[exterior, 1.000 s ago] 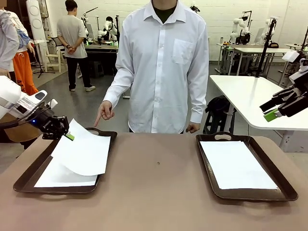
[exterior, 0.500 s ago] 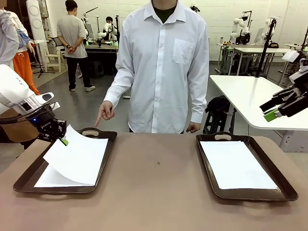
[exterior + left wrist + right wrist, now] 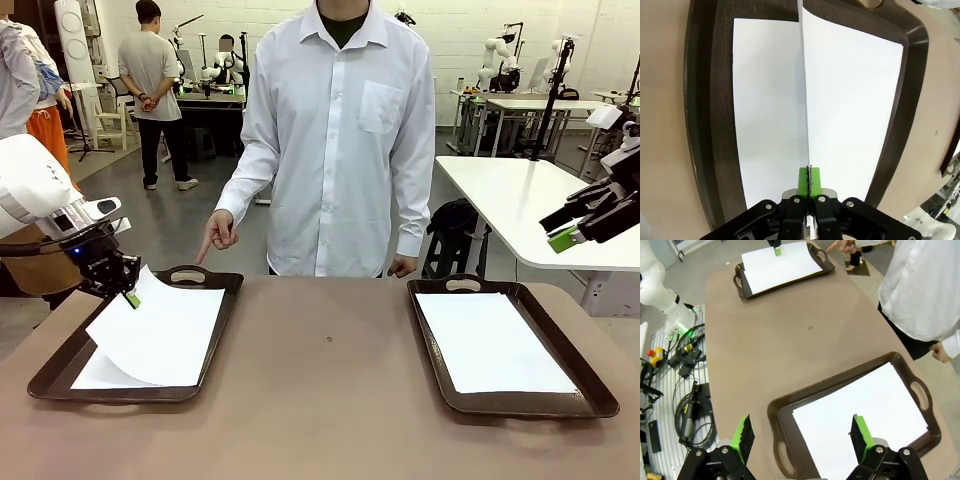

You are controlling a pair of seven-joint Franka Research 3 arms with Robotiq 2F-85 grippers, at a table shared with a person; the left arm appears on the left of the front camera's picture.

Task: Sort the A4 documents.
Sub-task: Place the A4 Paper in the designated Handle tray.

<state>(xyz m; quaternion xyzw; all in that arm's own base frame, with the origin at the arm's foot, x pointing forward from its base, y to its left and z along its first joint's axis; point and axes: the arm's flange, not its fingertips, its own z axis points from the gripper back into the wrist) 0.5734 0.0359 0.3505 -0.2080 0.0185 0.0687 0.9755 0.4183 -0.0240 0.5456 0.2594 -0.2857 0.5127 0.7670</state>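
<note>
My left gripper [image 3: 129, 297] is shut on the left edge of a white A4 sheet [image 3: 160, 335], which slopes down over the left dark brown tray [image 3: 218, 335]. Another sheet [image 3: 95, 374] lies flat in that tray beneath it. In the left wrist view the held sheet [image 3: 852, 105] runs edge-on up from the green pads [image 3: 803, 180], with the flat sheet [image 3: 767, 110] on the tray floor. The right tray [image 3: 590, 390] holds a flat white sheet [image 3: 492, 340]. My right gripper [image 3: 563, 238] hangs open high at the right, above the right tray's sheet [image 3: 860, 415] in its wrist view.
A person in a white shirt stands at the table's far side, one hand [image 3: 216, 236] pointing a finger down at the left tray's far handle [image 3: 186, 274]. The brown tabletop [image 3: 325, 390] lies bare between the trays. A white table [image 3: 520, 200] stands behind at the right.
My left gripper has moved left and down with the sheet, which now lies lower and flatter over the left tray. The right arm has not moved.
</note>
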